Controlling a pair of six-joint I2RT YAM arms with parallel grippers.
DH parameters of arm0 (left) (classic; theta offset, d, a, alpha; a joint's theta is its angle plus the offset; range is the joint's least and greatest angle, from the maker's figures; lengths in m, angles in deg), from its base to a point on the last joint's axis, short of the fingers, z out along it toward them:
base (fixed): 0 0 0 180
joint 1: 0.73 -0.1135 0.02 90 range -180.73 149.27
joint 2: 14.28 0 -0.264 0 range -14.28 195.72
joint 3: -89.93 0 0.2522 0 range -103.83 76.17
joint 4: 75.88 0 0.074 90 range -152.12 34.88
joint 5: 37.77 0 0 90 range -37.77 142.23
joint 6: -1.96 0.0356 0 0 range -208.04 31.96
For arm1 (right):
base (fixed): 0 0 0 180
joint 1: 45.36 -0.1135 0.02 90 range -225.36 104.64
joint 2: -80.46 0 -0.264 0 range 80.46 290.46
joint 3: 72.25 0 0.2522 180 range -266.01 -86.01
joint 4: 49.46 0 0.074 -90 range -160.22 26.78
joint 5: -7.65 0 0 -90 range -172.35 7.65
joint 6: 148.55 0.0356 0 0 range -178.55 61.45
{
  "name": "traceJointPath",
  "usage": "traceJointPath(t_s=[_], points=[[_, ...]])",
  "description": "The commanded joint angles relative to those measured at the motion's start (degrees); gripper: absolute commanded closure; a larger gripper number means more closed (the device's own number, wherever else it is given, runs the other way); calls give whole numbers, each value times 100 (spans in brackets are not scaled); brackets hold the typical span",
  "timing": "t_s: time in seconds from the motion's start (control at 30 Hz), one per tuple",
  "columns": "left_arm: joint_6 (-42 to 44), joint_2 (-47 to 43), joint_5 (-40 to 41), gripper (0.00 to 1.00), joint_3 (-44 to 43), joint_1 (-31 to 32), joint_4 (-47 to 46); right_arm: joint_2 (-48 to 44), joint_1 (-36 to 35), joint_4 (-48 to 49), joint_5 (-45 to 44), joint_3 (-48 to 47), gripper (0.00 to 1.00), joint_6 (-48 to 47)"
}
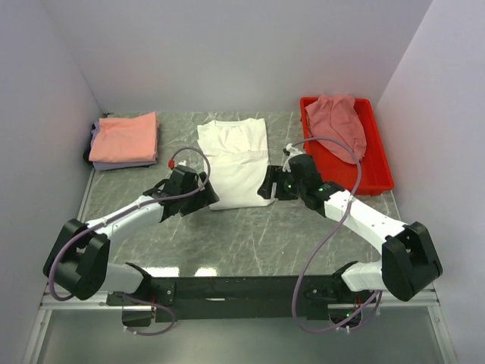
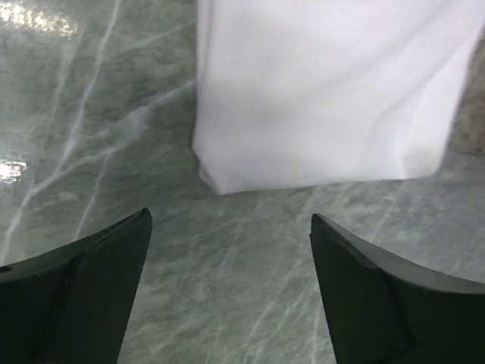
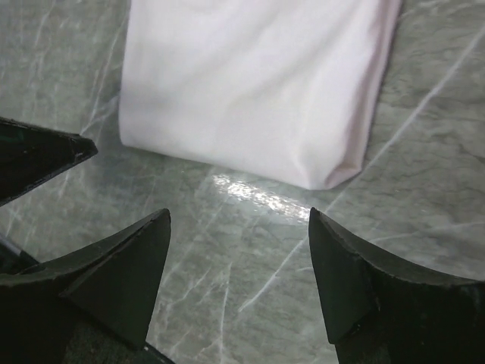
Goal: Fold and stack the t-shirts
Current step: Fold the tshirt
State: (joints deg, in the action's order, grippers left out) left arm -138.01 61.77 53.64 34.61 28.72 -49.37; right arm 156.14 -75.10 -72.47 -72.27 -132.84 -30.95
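White cloth t-shirt (image 1: pixel 233 163), narrowed lengthwise; both jaws apart, empty, beside hem corners at 6 o'clock. Next, likely: pinch corners, fold toward 12 o'clock.

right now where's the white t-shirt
In the top view the white t-shirt lies at the centre of the table, between the left claw and right claw, with the salmon-orange t-shirt stack to its left and the red tray to its right.

Left arm (image 1: pixel 129 214) and right arm (image 1: pixel 367 216) angle inward, low; left hand (image 2: pixel 229 221) and right hand (image 3: pixel 239 216) gape wide, empty.
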Motion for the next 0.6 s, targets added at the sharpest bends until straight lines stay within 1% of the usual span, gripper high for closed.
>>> traceJointPath(t_s=[0.0, 0.03, 0.07, 0.13, 0.17, 0.27, 0.3, 0.33, 0.37, 0.47, 0.5, 0.57], points=[[-170, 347, 263, 10, -1, -1, 69, -289, -15, -181, -630, 244, 20, -8], [-205, 453, 272, 13, -45, -1, 69, -325, -15, -199, -683, 323, 20, -8], [-214, 559, 281, 19, -123, -10, 17, -361, -6, -217, -771, 358, 20, 0], [-267, 797, 263, 27, -168, -18, -44, -414, 3, -235, -824, 437, 19, 9], [-276, 858, 229, 35, -194, -27, -123, -431, 3, -226, -850, 455, 19, 9], [-302, 1043, 176, 49, -221, -27, -177, -414, 3, -243, -877, 473, 19, 18], [-311, 1104, 115, 51, -195, -36, -255, -379, 3, -261, -886, 464, 19, 35], [-294, 1140, 88, 55, -168, -27, -299, -370, 3, -270, -903, 473, 19, 35], [-293, 1192, 35, 66, -125, -36, -369, -335, 3, -261, -964, 490, 19, 27], [-302, 1280, -27, 88, -107, -27, -344, -300, 29, -305, -1122, 464, 19, 79], [-302, 1315, -44, 99, -107, -36, -335, -291, 29, -340, -1158, 464, 19, 106], [-250, 1333, -88, 99, -63, -36, -396, -282, 29, -296, -1114, 455, 19, 106]])
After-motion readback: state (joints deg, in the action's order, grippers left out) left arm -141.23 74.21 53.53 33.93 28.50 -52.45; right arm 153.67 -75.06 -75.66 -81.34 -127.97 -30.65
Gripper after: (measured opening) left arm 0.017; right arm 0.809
